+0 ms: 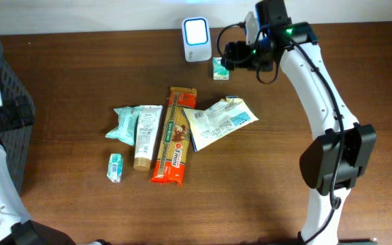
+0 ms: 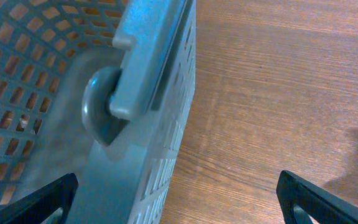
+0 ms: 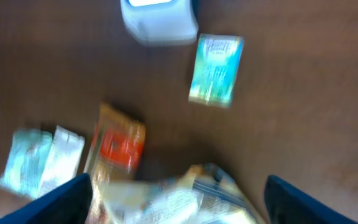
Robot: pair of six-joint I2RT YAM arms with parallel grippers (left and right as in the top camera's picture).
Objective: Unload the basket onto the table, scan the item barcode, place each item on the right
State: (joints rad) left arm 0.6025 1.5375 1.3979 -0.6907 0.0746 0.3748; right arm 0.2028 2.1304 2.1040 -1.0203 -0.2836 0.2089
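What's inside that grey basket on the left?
Only its bare latticed walls and floor show inside the basket; no items visible. Its folded handle covers part of the interior, so that stretch is unseen.

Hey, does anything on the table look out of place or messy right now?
Nothing looks spilled or damaged. The small green packet lies alone beside the scanner, apart from the rest. In the middle group, the crinkled pouch rests skewed, its edge overlapping the long orange pack.

Overhead top-down, right wrist nearer, sharing scanner [image 1: 197,39] [image 3: 159,22]
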